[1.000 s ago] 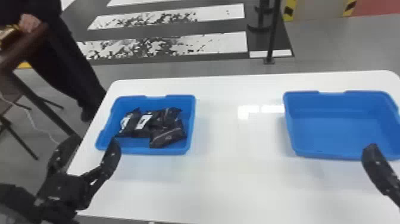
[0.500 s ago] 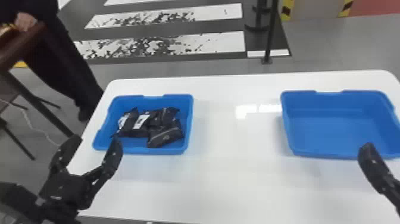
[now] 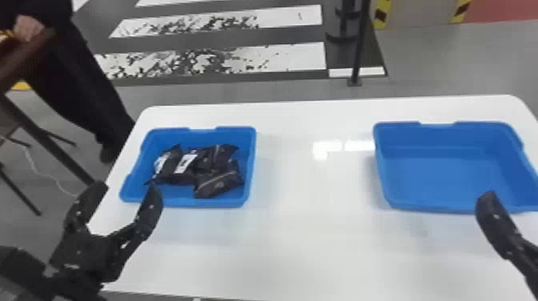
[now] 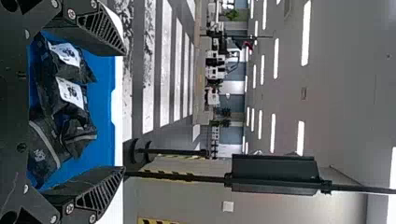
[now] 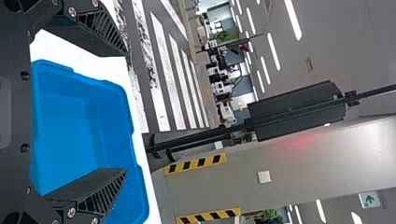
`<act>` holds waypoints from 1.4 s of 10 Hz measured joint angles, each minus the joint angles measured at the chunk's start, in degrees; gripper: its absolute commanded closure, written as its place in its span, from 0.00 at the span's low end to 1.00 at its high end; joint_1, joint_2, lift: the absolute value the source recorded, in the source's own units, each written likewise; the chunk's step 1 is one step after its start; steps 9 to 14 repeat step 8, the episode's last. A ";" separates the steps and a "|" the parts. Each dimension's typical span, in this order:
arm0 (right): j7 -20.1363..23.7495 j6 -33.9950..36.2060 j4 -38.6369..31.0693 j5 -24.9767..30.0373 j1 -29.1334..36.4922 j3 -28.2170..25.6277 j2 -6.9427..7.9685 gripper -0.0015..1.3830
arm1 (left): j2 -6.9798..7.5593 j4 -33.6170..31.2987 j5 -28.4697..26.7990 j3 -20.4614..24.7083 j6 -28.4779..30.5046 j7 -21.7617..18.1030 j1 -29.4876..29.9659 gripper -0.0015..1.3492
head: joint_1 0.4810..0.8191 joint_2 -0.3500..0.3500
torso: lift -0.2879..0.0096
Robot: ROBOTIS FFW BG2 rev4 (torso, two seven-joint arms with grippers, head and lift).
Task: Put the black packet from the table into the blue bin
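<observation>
While the tabletop's [image 3: 312, 244] left-edge bin [image 3: 212, 203] holds black packets [image 3: 218, 182], its right-edge bin [image 3: 444, 172] sits apart. Left gripper [image 3: 125, 189] and right gripper [image 3: 496, 228] gape.

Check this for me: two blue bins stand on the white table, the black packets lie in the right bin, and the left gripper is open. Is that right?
Not quite: the head view shows the black packets in the left bin, not the right bin. Both bins do stand on the white table, and the left gripper is open.
</observation>
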 measured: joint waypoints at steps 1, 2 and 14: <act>0.00 0.00 0.00 -0.05 0.05 0.00 0.00 0.10 | 0.00 0.00 0.06 -0.05 0.01 0.00 0.00 0.12 | 0.63 0.70 | 0.60; 0.00 0.01 0.00 -0.07 0.07 0.00 0.00 0.10 | 0.00 0.00 0.24 -0.08 0.21 0.00 0.00 0.12 | 0.63 0.70 | 0.60; 0.00 0.00 0.00 -0.25 0.11 0.00 0.00 0.10 | 0.08 0.00 1.02 -0.94 0.14 0.09 0.00 0.12 | 0.63 0.68 | 0.60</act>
